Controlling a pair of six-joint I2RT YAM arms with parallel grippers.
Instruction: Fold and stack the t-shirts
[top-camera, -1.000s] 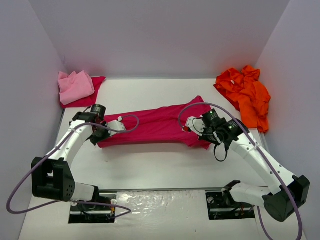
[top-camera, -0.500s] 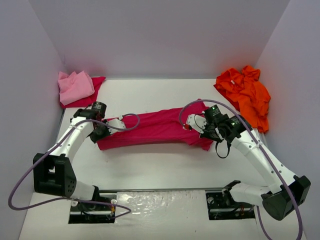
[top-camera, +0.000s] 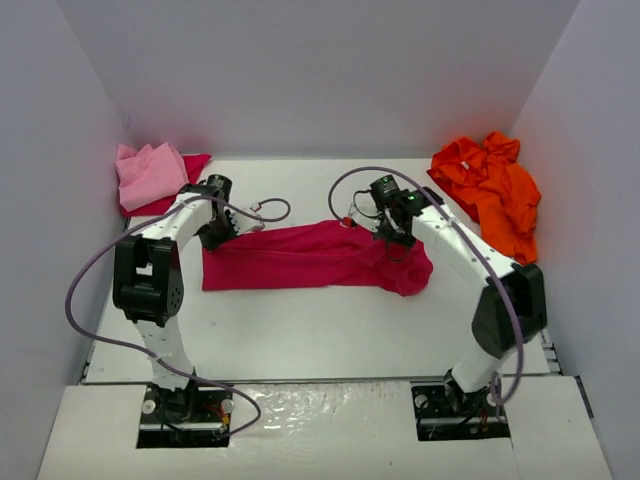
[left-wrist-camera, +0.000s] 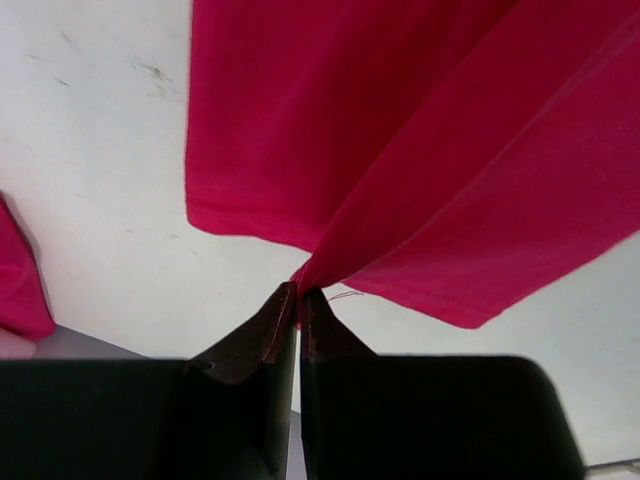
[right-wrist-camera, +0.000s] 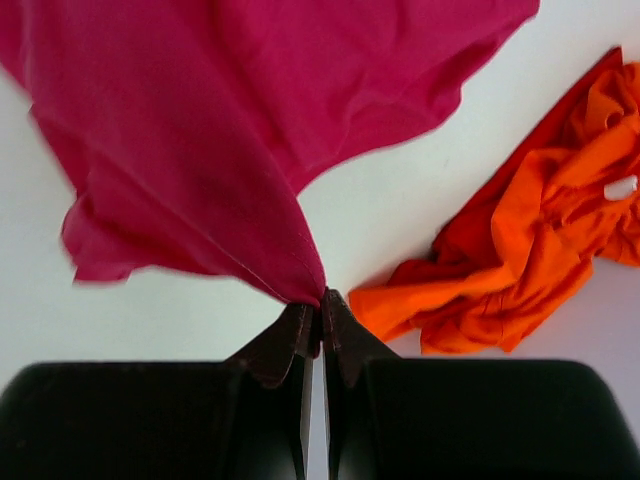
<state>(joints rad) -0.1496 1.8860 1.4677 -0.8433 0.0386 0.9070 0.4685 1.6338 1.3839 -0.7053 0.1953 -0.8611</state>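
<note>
A crimson-magenta t-shirt (top-camera: 300, 255) is stretched across the middle of the table, folded lengthwise. My left gripper (top-camera: 222, 232) is shut on its left end, pinching the cloth (left-wrist-camera: 400, 160) at the fingertips. My right gripper (top-camera: 385, 232) is shut on its right end (right-wrist-camera: 230, 150), lifting it so the cloth bunches below. A light pink t-shirt (top-camera: 150, 172) lies folded on a crimson one (top-camera: 190, 168) at the back left. A bright orange t-shirt (top-camera: 490, 190) lies crumpled at the back right, also in the right wrist view (right-wrist-camera: 530, 240).
White walls close in the table (top-camera: 300, 330) on the left, back and right. The arms' bases stand at the near edge. Purple cables loop over both arms.
Both grippers moved toward the back of the table, carrying the near edge of the crimson-magenta shirt up and over. The shirt now lies narrower, and its right end bunches.
</note>
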